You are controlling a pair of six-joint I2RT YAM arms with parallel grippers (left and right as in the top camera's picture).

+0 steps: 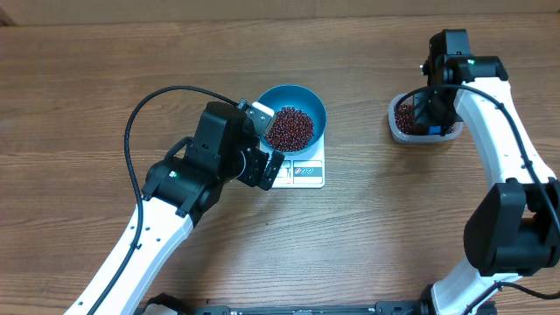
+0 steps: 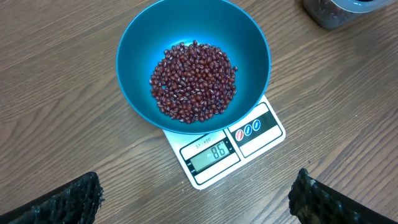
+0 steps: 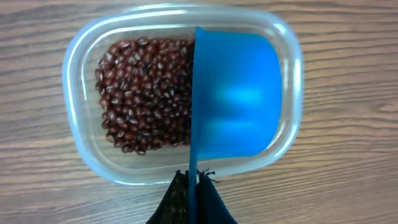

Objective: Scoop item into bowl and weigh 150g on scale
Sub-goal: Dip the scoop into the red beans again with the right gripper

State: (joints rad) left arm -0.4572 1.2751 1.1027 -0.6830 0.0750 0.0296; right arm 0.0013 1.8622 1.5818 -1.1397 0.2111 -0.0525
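Clenching what, that right tool (image 3: 193, 186)? asks the first.

The thin handle of the scoop (image 3: 236, 99), says the second. Its fingers are shut on it, at the bottom of the wrist view.

And from there outward?

The handle runs straight away from the tool, over the tub (image 3: 81, 143). The scoop is turned on edge. Its cup bulges to one side and its flat rim faces the other.

Where are the beans (image 3: 143, 93)?

Heaped on the rim side, just beside the scoop, in the tub's other half. No beans show on the scoop. The next move probably turns on that: a sideways sweep toward the heap, mouth first, then a roll upright.

And the bowl (image 2: 134, 50)?

It sits on the scale (image 2: 261, 130), well apart from the tub and off to the robot's left across the desk (image 1: 367, 236). It holds a layer of beans. The display (image 2: 214, 152) reads 86, short of the target, so more seems due.

Which arm is nearer the bowl?

The left one. Its left tool (image 2: 196, 202) hangs spread wide near the scale, grasping nothing. The right one has the scoop, though, so the carry looks like its job.
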